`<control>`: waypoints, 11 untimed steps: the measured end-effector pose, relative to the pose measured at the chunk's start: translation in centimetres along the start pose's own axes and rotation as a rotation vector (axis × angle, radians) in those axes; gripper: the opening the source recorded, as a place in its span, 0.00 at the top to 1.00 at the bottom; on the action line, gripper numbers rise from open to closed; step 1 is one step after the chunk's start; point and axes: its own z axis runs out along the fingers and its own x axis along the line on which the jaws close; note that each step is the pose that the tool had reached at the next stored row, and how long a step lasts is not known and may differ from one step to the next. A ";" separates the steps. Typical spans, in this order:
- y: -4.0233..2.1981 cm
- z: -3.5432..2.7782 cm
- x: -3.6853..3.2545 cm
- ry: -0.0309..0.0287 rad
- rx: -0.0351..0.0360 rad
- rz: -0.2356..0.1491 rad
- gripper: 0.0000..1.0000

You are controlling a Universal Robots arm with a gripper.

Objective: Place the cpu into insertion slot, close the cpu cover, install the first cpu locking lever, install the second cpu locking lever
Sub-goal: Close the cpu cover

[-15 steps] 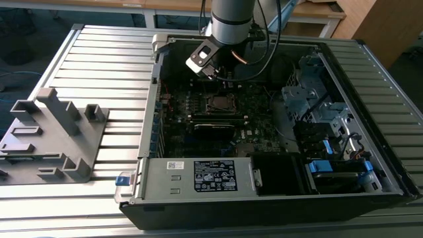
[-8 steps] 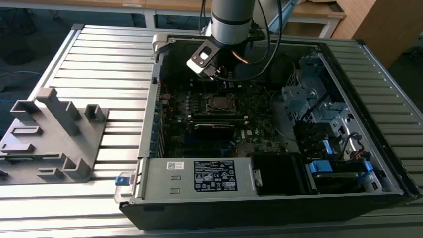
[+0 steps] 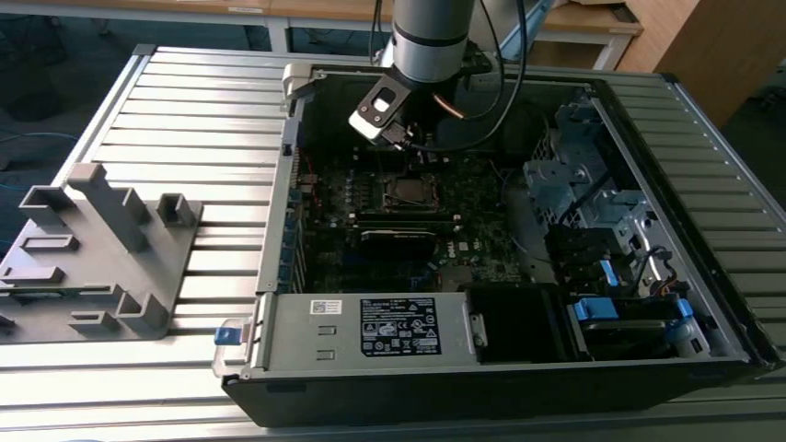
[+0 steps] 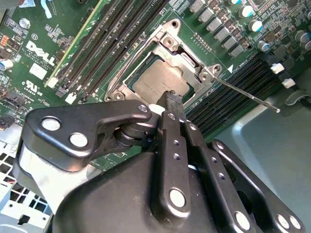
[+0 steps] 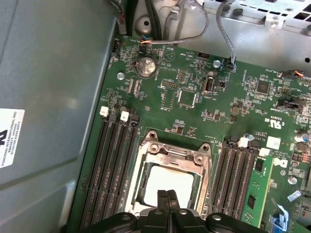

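**A:** The fingers [image 4: 171, 131], do they hold something?

**B:** No. In the second wrist view they are pressed together, with nothing between them. The tips of the gripper [image 4: 172, 98] hang just over the near edge of the cover [image 4: 187, 62]. I cannot tell if they touch it.

**A:** And the cpu?

**B:** The cpu [image 4: 160, 80] lies flat in the slot [image 4: 167, 40]. The cover is down over it, and the grey face shows through the window. One lever [image 4: 248, 95], a thin rod, sticks out free to the side, over the memory slots [image 4: 214, 111].

**A:** The first wrist view?

**B:** It agrees. The closed tips are over the cpu [image 5: 170, 184], and the cover [image 5: 141, 179] lies around it.

**A:** The exterior view?

**B:** The arm [image 3: 430, 37] reaches down into the open case [image 3: 272, 239]. The gripper is low, right above the slot [image 3: 403, 191].

**A:** So which step is it?

**B:** I judge that placing the cpu and closing the cover are done, and that the first lever is in hand. This step calls for the closed tips to meet the rod exactly and press it down until it locks. The rod is thin, so I think the tips could slip off it.
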 end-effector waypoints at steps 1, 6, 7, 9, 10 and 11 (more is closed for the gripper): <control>0.00 0.00 0.00 0.0003 0.0001 -0.006 0.89; 0.00 0.01 0.00 0.0023 0.0017 -0.065 0.89; 0.00 0.01 0.00 0.0023 0.0018 -0.065 0.89; 0.00 0.01 0.00 0.0024 0.0018 -0.066 0.89; 0.00 0.01 0.00 0.0023 0.0018 -0.066 0.89; 0.00 0.01 0.00 0.0023 0.0017 -0.066 0.89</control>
